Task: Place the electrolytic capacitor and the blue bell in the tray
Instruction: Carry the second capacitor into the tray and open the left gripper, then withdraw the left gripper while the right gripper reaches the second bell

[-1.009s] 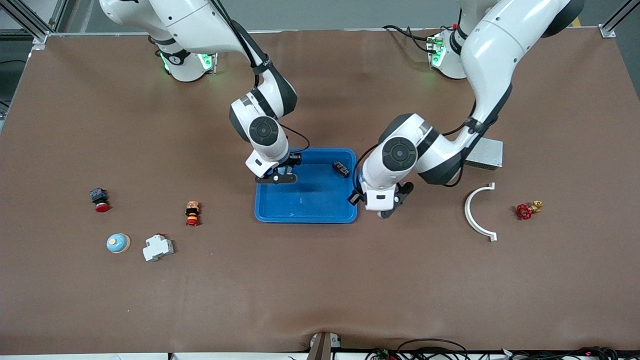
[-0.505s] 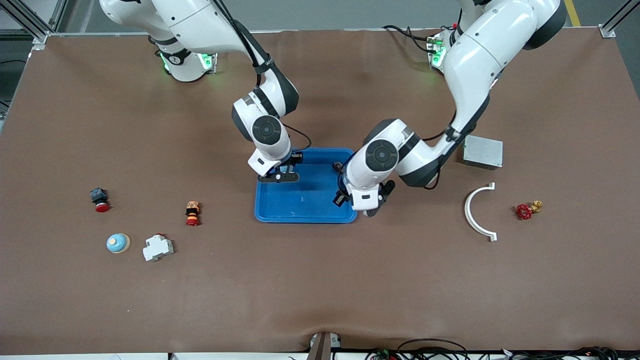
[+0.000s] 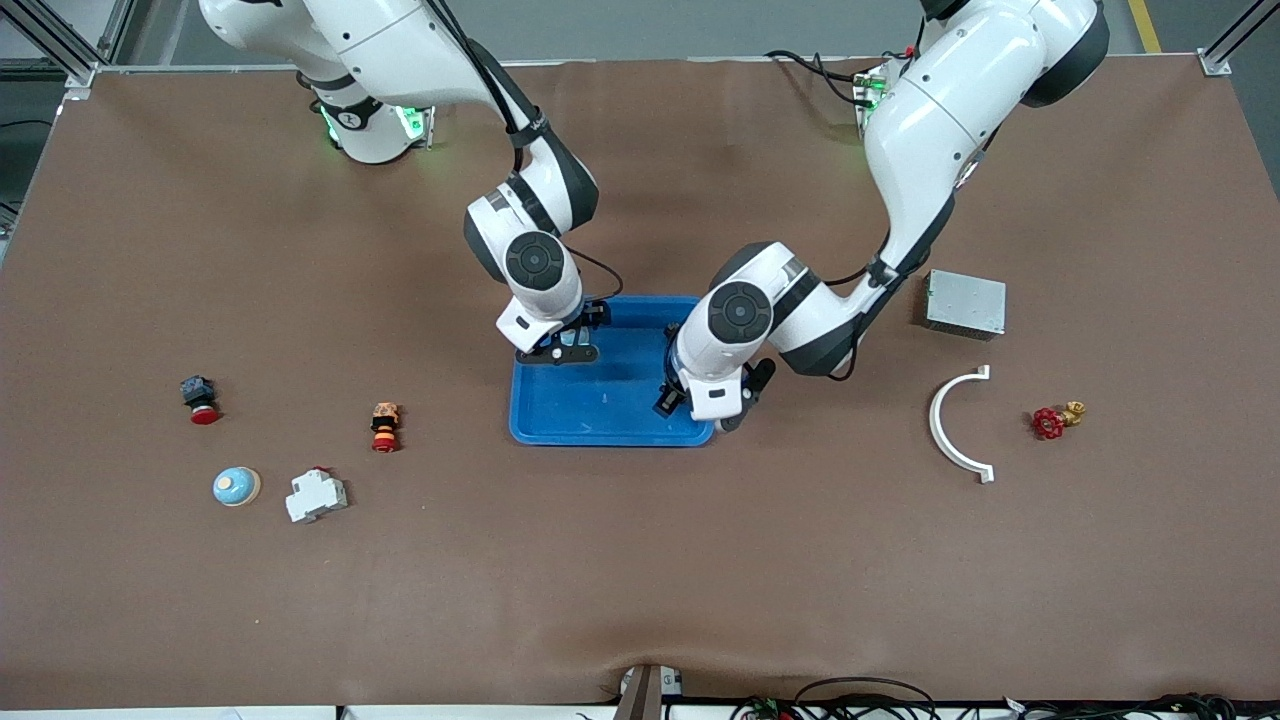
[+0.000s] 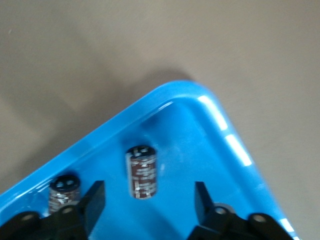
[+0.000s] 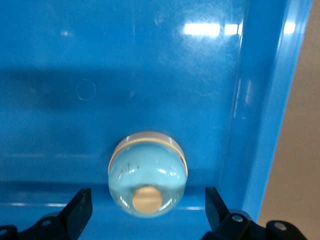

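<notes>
The bright-blue tray [image 3: 600, 400] lies mid-table. My left gripper [image 3: 697, 412] hangs open over the tray's end toward the left arm. In the left wrist view my left gripper [image 4: 148, 205] is just above a dark brown electrolytic capacitor [image 4: 141, 171] lying on the tray floor [image 4: 200, 150]; a second like cylinder [image 4: 64, 189] lies by the rim. My right gripper [image 3: 558, 352] is open over the tray's corner toward the right arm. In the right wrist view my right gripper [image 5: 147, 210] straddles, without touching, a pale blue bell [image 5: 148, 173] resting in the tray [image 5: 150, 60]. Another blue bell [image 3: 236, 486] sits on the table.
Toward the right arm's end lie a red-button switch [image 3: 200, 400], an orange-red part [image 3: 384, 426] and a white breaker [image 3: 316, 496]. Toward the left arm's end lie a grey metal box [image 3: 965, 303], a white curved piece [image 3: 948, 449] and a red valve [image 3: 1052, 420].
My left arm has swung toward the right arm's end, bringing its gripper from beside the tray to over its end. My right gripper has hardly moved.
</notes>
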Available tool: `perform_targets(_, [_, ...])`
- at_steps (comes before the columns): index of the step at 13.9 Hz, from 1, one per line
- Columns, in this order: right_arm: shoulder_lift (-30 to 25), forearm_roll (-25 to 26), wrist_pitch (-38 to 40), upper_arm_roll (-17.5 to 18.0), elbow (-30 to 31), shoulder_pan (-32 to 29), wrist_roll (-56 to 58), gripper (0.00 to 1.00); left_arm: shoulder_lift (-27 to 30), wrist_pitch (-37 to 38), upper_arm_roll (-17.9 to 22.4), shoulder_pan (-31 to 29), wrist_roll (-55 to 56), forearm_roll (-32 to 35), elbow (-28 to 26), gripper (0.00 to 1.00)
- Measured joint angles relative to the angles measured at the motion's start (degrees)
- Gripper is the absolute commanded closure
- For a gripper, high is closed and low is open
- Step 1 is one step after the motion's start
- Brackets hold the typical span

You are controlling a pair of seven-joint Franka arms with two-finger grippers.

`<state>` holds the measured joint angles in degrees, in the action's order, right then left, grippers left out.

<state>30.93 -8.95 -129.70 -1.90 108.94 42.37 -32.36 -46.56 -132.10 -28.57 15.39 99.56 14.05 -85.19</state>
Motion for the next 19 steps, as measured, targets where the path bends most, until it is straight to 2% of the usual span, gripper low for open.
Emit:
perform_targets(3, [-4.2, 0.7, 14.9, -1.5, -5.3, -0.9, 0.5, 0.00, 3.1, 2.6, 1.6, -1.6, -1.6, 0.2, 2.8, 0.00])
perform_targets(5, [-7.3, 4.4, 25.7, -2.2, -10.0, -3.4, 2.8, 0.00, 7.3, 9.1, 1.6, -5.1, -5.1, 0.2, 3.9, 0.00])
perform_targets(7, [-9.0, 8.9, 32.4, -2.4, -13.9, -5.9, 6.1, 0.00, 11.8, 13.9, 1.3, -8.8, -11.1, 0.2, 4.1, 0.00])
perform_targets(10, [-10.1, 11.5, 34.7, -2.6, -16.2, -10.7, 17.3, 0.00, 15.8, 17.5, 1.2, -12.3, -17.8, 0.2, 4.0, 0.00])
perform_targets(14, [-11.1, 12.4, 34.6, -3.2, -17.1, -23.8, 41.7, 0.00, 19.8, 24.2, 1.2, -18.0, -35.3, 0.2, 4.0, 0.00])
perform_targets(16, [-11.1, 15.8, 33.5, -3.2, -17.6, -29.8, 51.6, 0.00, 22.2, 28.4, 1.2, -20.5, -43.8, 0.2, 4.0, 0.00])
perform_targets(19, [-11.1, 23.3, 29.4, -3.1, -18.5, -33.3, 58.6, 0.00, 25.4, 32.0, 1.2, -23.8, -54.6, -0.2, 4.0, 0.00])
